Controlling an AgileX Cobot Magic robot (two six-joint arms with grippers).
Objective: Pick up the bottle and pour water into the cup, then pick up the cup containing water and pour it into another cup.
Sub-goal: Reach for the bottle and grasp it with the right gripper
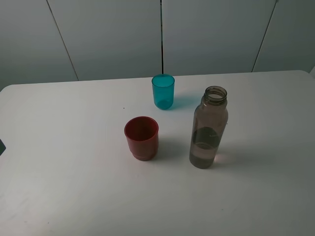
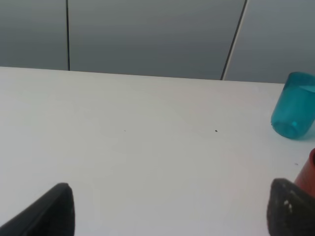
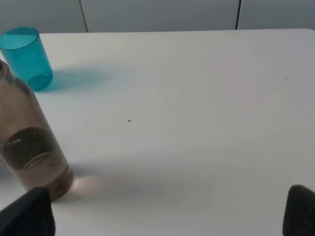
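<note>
The smoky grey-brown bottle (image 1: 208, 128) stands upright and uncapped on the white table, right of centre, with a little water at its bottom. The teal cup (image 1: 163, 91) stands behind it toward the back. The red cup (image 1: 141, 137) stands to the left of the bottle. Only the tip of my left gripper shows at the left edge of the exterior high view. In the left wrist view my left gripper (image 2: 172, 211) is open and empty, with the teal cup (image 2: 294, 105) and an edge of the red cup (image 2: 310, 172) off to one side. My right gripper (image 3: 162, 216) is open and empty, the bottle (image 3: 29, 142) close by one fingertip (image 3: 27, 214), the teal cup (image 3: 25, 56) beyond.
The white table (image 1: 74, 172) has a rounded back-left corner, and its back edge meets a grey panelled wall (image 1: 113, 34). Bare tabletop lies left of the red cup and right of the bottle.
</note>
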